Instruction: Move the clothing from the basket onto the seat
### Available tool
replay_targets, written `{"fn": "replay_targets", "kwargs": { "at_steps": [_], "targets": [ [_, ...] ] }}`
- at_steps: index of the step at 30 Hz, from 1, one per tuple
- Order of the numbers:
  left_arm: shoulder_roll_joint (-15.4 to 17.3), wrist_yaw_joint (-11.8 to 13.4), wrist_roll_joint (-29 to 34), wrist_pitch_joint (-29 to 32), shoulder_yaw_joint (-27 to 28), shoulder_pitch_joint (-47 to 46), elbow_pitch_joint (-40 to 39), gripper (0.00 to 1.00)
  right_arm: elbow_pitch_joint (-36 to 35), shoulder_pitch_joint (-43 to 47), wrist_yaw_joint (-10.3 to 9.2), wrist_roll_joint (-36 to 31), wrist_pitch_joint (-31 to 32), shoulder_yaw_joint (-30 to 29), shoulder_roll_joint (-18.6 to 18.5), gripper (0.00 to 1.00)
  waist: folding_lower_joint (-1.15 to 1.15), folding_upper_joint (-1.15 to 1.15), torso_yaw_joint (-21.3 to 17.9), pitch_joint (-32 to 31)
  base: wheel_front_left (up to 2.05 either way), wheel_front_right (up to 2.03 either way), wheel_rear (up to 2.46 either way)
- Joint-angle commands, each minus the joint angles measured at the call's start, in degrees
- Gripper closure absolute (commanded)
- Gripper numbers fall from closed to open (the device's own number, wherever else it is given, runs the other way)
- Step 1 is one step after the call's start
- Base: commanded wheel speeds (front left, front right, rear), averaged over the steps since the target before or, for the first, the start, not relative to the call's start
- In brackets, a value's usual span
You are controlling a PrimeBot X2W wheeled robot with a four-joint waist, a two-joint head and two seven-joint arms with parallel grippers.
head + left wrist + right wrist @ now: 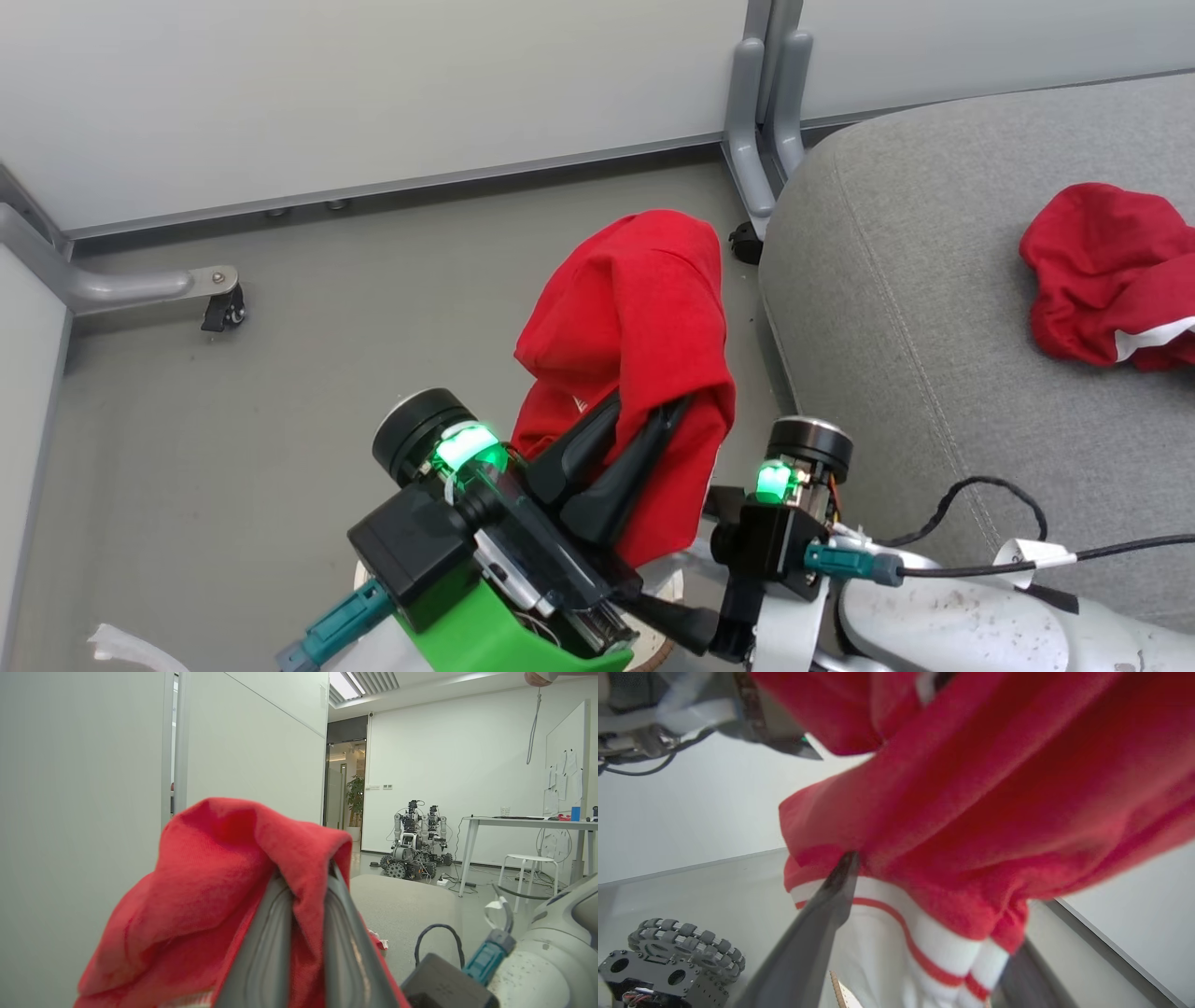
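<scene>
Right wrist view: clothing [971, 788], white-striped trim [887, 933]

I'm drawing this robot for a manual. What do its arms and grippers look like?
Left gripper: two long tapered dark fingers, black wrist block, glowing green ring, bright green bracket, teal cable plug. Right forearm: pale speckled shell, black cable, white tag.

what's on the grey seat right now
One crumpled red garment with a white stripe lies on the seat. The seat fabric beneath it is covered. A second red garment hangs from the left gripper, off the seat.
</scene>
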Motion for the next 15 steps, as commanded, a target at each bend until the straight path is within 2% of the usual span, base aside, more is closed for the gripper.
{"fn": "replay_targets", "kwargs": {
  "at_steps": [1,7,15],
  "targets": [
    [-0.36,-0.22,-0.28,-0.03,0.14,0.24,0.02,1.0,0.34,1.23,-0.08,-0.45,-0.01,0.13,0.89,0.0,0.0,0.0,0.19,-0.29,0.0,0.0,0.0],
    [-0.27,-0.22,-0.48,-0.03,0.22,1.02,0.29,1.0,1.41,0.36,-0.08,2.36,-0.01,-0.15,3.44,0.0,0.0,0.0,0.34,-0.77,0.0,0.0,0.0],
    [-0.43,-0.22,-0.43,-0.03,0.55,1.73,0.87,1.0,1.59,2.77,-0.08,3.15,-0.01,-4.31,5.34,0.0,0.0,0.0,0.4,-1.26,0.0,0.0,0.0]
  ]
}}
